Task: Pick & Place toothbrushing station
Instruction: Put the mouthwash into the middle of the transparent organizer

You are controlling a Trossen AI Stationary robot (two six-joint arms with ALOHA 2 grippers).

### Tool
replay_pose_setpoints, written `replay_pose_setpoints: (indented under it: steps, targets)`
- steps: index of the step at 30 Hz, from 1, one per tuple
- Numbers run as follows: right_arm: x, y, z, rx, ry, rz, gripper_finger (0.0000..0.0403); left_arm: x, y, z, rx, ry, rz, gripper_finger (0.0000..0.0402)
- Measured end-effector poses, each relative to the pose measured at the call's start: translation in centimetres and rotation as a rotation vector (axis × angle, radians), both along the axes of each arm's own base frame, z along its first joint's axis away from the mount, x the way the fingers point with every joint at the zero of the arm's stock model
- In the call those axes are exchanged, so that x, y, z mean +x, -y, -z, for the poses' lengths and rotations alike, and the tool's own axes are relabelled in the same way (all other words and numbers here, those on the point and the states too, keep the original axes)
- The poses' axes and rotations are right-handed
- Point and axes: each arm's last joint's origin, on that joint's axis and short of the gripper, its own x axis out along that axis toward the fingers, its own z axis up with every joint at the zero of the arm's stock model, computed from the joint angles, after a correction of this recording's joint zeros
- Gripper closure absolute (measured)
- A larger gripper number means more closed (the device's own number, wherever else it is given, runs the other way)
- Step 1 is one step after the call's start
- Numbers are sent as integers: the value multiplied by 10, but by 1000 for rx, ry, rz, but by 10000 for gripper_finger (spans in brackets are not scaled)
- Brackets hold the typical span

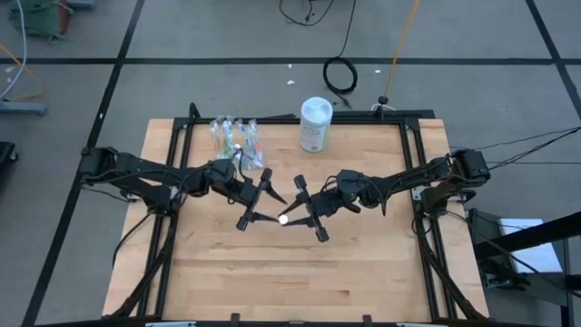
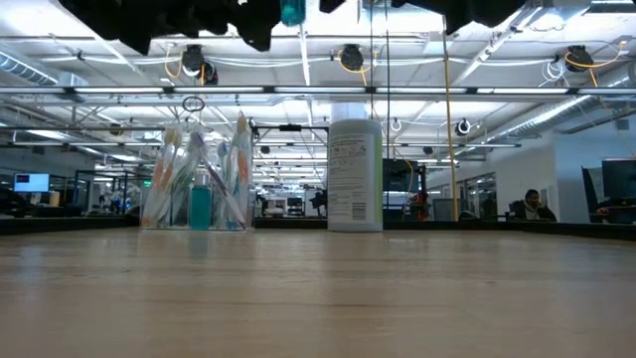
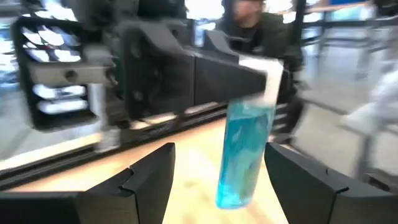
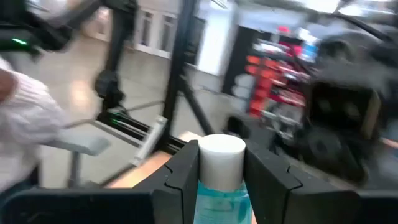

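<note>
right gripper (image 4: 221, 171) grips teal tube (image 3: 244, 149); left gripper (image 3: 217, 177) spread.

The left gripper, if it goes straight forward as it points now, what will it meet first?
Most likely the small teal-blue tube with a white cap, held by the right gripper. The tube hangs between the open fingers of the left gripper, though depth is unclear.

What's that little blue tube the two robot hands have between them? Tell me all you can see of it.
The tube is small, of clear teal-blue plastic, with a white cap. The right hand grips it at the cap end, fingers on either side, holding it in the air above the wooden table. Its blue body hangs between the left hand's open fingers, which do not appear to touch it.
</note>
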Motion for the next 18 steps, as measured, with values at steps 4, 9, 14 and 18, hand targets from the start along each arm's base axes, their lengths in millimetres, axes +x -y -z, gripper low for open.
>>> replay_pose_setpoints:
  steps: [4,9,14,18]
  targets:
    - [-5,7,4,15,-17,211,303,-8,-1,-2,36,-71,-160,151]
    - [-10,15,5,85,36,483,303,-7,1,2,97,-89,-396,151]
    - [-11,20,6,184,36,579,303,5,5,16,155,-86,-544,153]
    - [-11,20,6,189,35,581,303,12,7,19,184,-31,-665,153]
